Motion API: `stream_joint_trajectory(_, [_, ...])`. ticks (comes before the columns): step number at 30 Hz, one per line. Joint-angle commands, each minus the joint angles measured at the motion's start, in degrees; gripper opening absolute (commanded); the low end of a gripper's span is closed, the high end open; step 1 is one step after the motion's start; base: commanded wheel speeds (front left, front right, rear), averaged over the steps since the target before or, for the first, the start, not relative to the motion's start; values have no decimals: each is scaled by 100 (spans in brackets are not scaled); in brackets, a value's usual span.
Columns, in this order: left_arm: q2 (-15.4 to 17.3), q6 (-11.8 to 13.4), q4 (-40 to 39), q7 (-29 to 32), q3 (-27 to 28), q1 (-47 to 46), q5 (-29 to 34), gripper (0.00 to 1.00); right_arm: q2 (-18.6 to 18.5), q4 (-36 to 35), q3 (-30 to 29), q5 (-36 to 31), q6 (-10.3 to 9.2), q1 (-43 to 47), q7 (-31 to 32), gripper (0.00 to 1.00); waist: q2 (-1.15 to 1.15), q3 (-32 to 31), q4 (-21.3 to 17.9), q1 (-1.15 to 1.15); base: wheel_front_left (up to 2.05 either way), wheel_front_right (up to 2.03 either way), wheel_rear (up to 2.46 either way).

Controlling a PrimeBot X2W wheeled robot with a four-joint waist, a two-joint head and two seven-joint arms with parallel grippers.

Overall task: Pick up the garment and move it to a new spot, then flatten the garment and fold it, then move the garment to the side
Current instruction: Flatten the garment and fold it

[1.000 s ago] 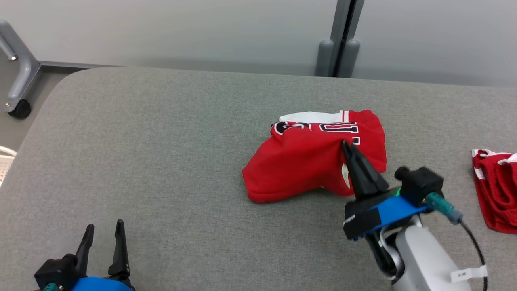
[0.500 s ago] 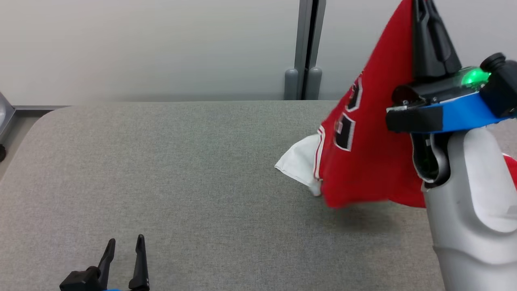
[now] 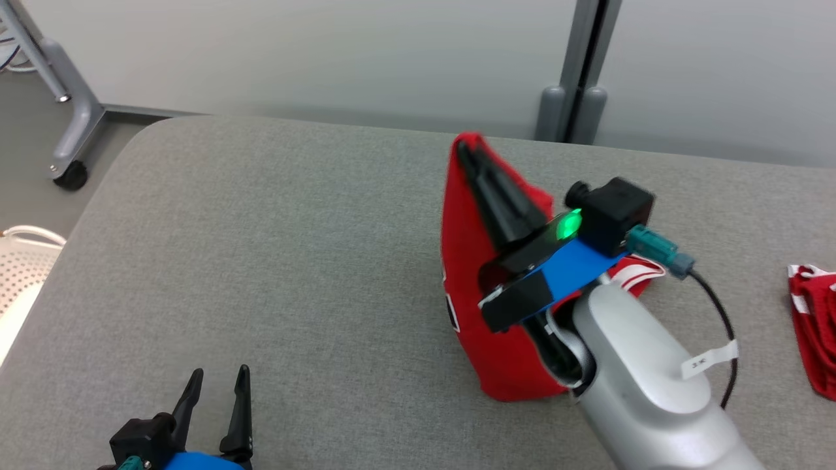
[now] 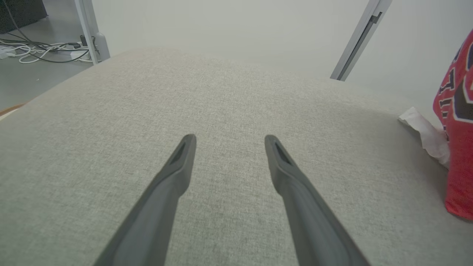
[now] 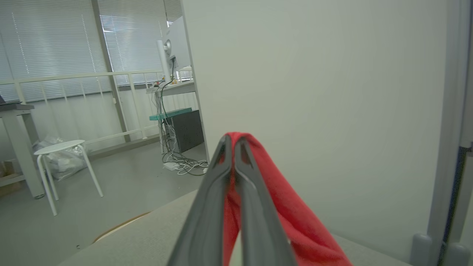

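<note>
Right of centre on the table (image 3: 261, 261): garment (image 3: 465, 261), one red jersey with dark-and-white lettering and a white panel, hanging in a steep peak from its top fold. Its lower end appears to rest on the grey cloth surface.

Holder: right gripper (image 3: 465, 151), fingers pressed together on a pinch of red fabric at the peak, raised above the table.

Left gripper (image 3: 219, 378): near left, low over bare cloth, fingers spread apart with nothing between them, well apart from the garment.

Also present:
- second red garment (image 3: 813, 326), heaped at the right edge, touched by neither gripper
- white perforated basket (image 3: 19, 274), off the left edge
- wheeled frame leg (image 3: 68, 150), on the floor at far left

Status, as judged: pick-up made; the carry to a new spot is in hand, with the garment not set down.

Outstanding: lay it down, flatten, fold, move to the side. The bunched, doubled hang suggests flattening will need both grippers.
</note>
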Motion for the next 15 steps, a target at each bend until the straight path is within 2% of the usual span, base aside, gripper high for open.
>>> stream_joint_trajectory(1, [69, 10, 25, -14, -66, -127, -49, 100, -18, 34, 393, 434, 1, 48, -8, 64, -1, 209, 269, -1, 0, 0, 0])
stream_joint_trajectory(2, [81, 10, 38, -14, -74, -139, -94, 100, -25, -17, 579, 607, 1, 0, -15, 100, -1, 231, 311, -1, 0, 0, 0])
stream_joint_trajectory(5, [127, 10, 42, -14, -85, -137, -157, 100, -28, -112, 871, 793, 1, 4, -14, 100, -1, 282, 368, -1, 0, 0, 0])
stream_joint_trajectory(7, [144, 10, 38, -14, -52, -132, -195, 100, -28, -76, 847, 648, 1, 55, -13, 100, -1, 300, 335, -1, 0, 0, 0])
stream_joint_trajectory(15, [145, 10, -75, -14, 16, -128, -219, 100, -15, 273, -247, -226, 1, 602, -13, 100, -1, 368, -125, -1, 0, 0, 0])
